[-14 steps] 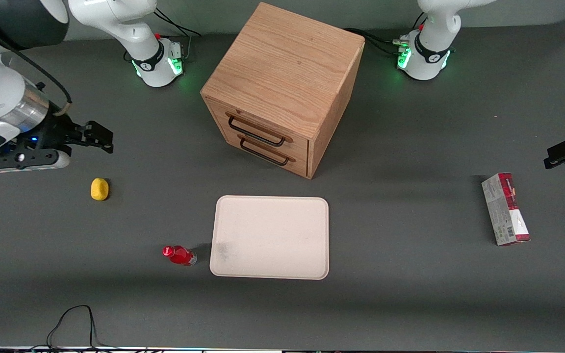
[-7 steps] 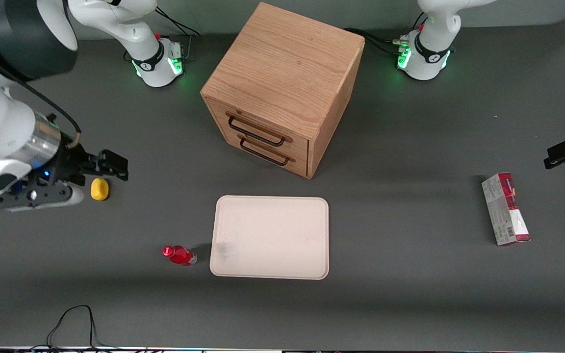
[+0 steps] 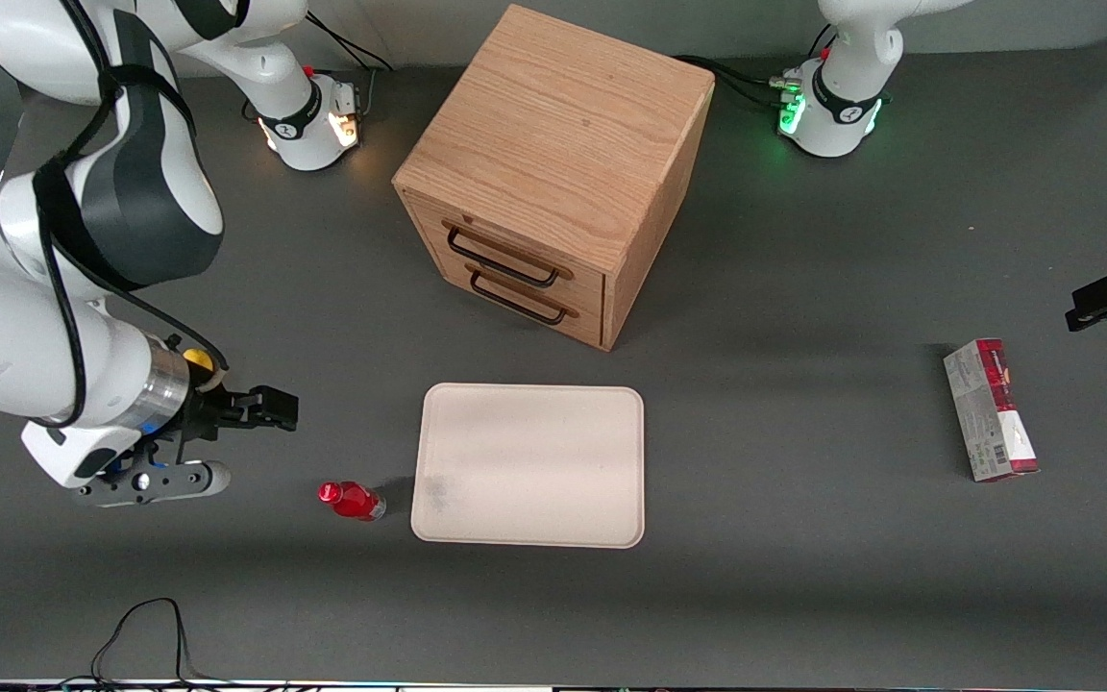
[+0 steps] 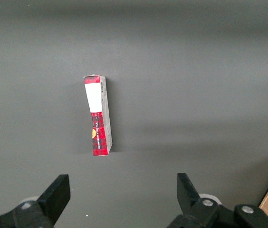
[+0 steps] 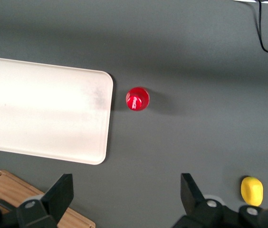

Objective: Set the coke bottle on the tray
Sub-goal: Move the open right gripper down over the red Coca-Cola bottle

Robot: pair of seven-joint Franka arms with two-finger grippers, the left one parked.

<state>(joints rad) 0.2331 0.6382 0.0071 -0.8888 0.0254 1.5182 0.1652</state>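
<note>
Tool (image 3: pixel 270 407) up over the bench (image 3: pixel 803 577), fingers spread wide, nothing between them. Bottle (image 3: pixel 352 501) upright just beside the tray (image 3: pixel 529 465), apart from it, nearer the front camera than the tool and toward the tray. Straight down on the red cap (image 5: pixel 137 99) from the wrist camera, so long axis vertical; side profile only from the front.

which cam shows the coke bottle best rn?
Front view: the bottle shows from the side, upright beside the tray, gripper open above the table nearby. Right wrist shows only its cap from above; left wrist misses it.
</note>
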